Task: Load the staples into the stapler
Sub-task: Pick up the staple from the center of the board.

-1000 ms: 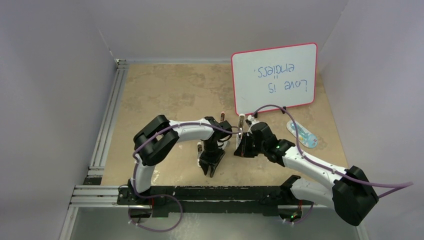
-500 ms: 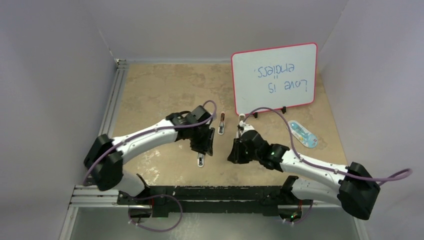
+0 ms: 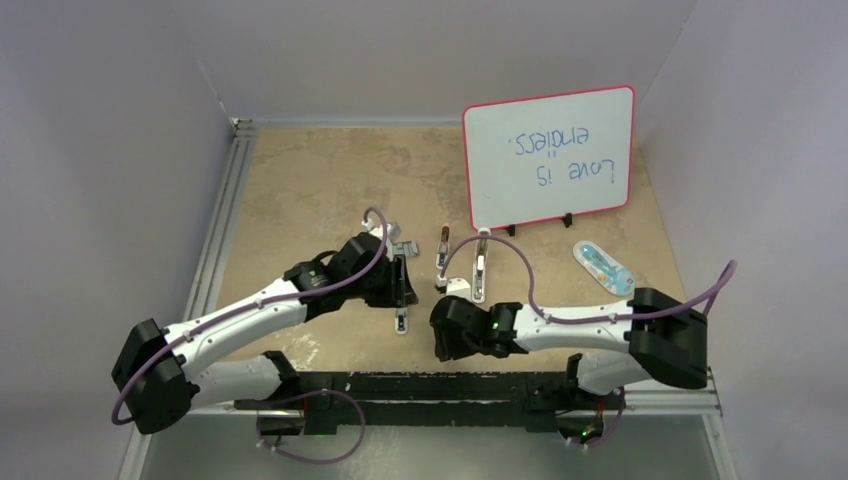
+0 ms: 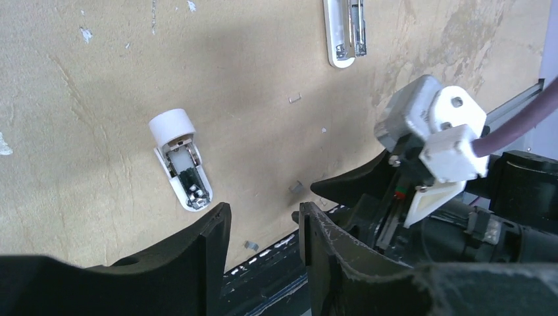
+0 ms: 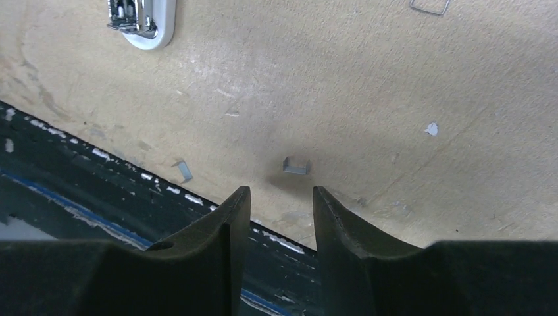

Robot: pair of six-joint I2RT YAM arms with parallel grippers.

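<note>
Right gripper (image 5: 281, 192) has opened and pulled back, left gripper (image 4: 264, 209) likewise half-open, both empty; one staple (image 5: 296, 166) lies loose on the counter (image 5: 395, 79) (likely dropped), apart from the stapler (image 4: 183, 164).

A tan, scuffed bench (image 3: 320, 180) carries a pink-framed whiteboard (image 3: 548, 158) standing at the far right, its blue handwriting upside down; a pale blue oval card (image 3: 603, 268) lies flat near its right foot; aluminium rails (image 3: 218, 235) line the left edge.

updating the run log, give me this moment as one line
left gripper open, empty | right gripper open, empty | loose staple just beyond right fingertips | small stapler lying on table, ungripped
</note>
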